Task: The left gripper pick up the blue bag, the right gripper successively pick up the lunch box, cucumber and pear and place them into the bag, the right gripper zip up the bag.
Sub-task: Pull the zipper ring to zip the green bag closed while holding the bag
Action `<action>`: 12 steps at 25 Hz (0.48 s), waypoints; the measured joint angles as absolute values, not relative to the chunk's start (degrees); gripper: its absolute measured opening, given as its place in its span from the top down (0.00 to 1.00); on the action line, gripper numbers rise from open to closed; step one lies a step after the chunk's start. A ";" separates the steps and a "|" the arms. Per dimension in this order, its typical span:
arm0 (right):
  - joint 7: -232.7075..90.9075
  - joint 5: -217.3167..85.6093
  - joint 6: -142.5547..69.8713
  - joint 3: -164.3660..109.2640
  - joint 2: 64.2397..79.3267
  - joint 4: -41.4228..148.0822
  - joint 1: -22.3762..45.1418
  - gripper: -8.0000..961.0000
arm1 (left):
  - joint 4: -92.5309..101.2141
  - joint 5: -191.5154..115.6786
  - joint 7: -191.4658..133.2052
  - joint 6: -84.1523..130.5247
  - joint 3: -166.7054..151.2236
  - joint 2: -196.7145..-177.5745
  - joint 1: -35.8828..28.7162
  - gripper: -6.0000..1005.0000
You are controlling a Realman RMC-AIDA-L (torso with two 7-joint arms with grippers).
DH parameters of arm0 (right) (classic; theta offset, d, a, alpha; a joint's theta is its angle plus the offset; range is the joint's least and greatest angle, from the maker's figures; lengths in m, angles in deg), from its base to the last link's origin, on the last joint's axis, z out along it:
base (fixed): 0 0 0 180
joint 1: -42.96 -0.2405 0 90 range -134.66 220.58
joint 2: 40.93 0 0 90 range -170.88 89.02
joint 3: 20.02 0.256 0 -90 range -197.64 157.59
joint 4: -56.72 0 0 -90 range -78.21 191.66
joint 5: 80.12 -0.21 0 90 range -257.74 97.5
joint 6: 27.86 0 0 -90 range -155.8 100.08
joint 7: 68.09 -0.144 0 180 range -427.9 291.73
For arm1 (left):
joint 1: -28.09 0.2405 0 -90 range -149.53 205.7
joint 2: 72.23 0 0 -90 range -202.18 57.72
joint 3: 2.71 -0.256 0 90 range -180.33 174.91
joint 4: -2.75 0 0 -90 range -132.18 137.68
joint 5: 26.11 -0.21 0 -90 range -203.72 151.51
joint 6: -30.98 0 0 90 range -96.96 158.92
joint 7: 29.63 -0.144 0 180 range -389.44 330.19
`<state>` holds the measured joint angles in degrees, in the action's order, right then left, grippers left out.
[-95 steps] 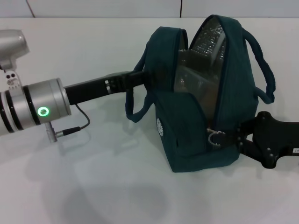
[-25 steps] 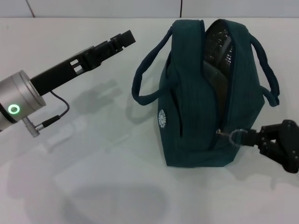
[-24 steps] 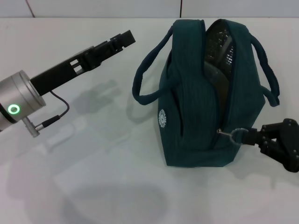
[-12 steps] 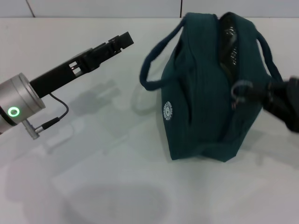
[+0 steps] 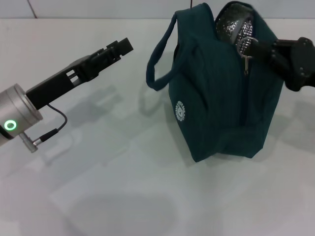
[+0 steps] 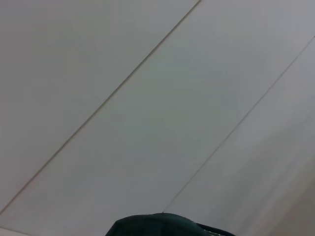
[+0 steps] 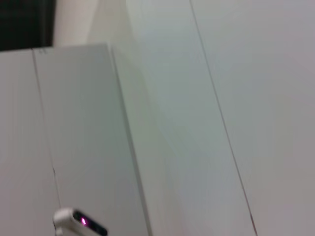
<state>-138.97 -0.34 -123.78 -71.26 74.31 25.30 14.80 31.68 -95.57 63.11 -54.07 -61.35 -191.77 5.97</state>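
1. Blue bag (image 5: 221, 103) stands on the white table (image 5: 123, 196), right of centre in the head view, with its round white logo (image 5: 182, 111) facing the camera and one loop handle (image 5: 160, 59) hanging out toward the left
2. Its top is closed along most of its length; only a short gap near the far end shows silver foil lining (image 5: 231, 22)
3. Right gripper (image 5: 253, 46) reaches in from the right edge at the level of the bag's top, its black arm pointing left and a little away from the camera; its fingers are pinched together on the metal ring zipper pull (image 5: 244, 46)
4. Left gripper (image 5: 120, 47) is held above the table, well apart from the bag on the left; its arm slants up from the silver joint with the green ring light (image 5: 9, 125) at the lower left toward the bag, and it carries nothing
5. Whether its fingers are spread or closed cannot be told
6. Left wrist view shows only pale wall panels and a dark teal edge of the bag (image 6: 162, 225)
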 joint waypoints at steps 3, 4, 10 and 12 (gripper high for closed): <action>-138.29 0.39 -120.84 -73.82 74.42 25.47 14.23 0.98 | 31.62 -95.56 61.71 -54.67 -61.34 -191.77 6.46 0.30; -137.72 0.38 -120.20 -74.78 74.47 25.48 13.96 0.98 | 31.61 -95.57 61.53 -54.78 -61.35 -191.77 6.57 0.30; -136.35 -1.21 -119.52 -75.48 74.80 25.52 11.77 0.98 | 31.58 -96.85 61.37 -56.09 -61.56 -191.56 7.19 0.31; -136.18 -1.73 -119.89 -75.58 74.82 25.53 11.16 0.98 | 31.69 -97.58 61.35 -56.14 -61.40 -191.49 7.42 0.31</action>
